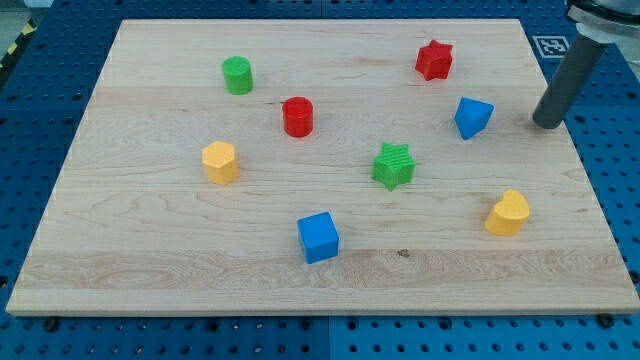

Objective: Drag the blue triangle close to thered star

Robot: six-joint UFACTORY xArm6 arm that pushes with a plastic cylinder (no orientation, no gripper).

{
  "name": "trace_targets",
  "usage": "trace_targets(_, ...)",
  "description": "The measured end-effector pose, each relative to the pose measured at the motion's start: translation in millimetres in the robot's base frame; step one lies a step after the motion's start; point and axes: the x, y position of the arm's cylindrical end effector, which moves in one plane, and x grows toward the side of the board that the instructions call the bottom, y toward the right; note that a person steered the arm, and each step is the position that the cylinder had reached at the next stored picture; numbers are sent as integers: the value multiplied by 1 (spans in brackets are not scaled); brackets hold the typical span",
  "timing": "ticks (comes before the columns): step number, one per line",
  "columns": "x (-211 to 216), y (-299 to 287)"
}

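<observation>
The blue triangle (472,117) lies on the wooden board at the view's right. The red star (434,60) lies above it and a little to its left, a short gap apart. My tip (547,124) rests on the board to the right of the blue triangle, at about the same height in the view, not touching it. The dark rod rises from the tip toward the view's top right corner.
A green cylinder (238,75), a red cylinder (298,116), a yellow hexagonal block (220,162), a green star (393,166), a blue cube (319,238) and a yellow heart-like block (508,213) lie on the board (150,250). The board's right edge is near the tip.
</observation>
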Motion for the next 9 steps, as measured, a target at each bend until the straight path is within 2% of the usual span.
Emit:
trace_targets(4,29,-12)
trace_targets(5,24,-57)
trace_targets(6,20,-76)
trace_targets(8,-18,-77)
trace_targets(9,-18,-83)
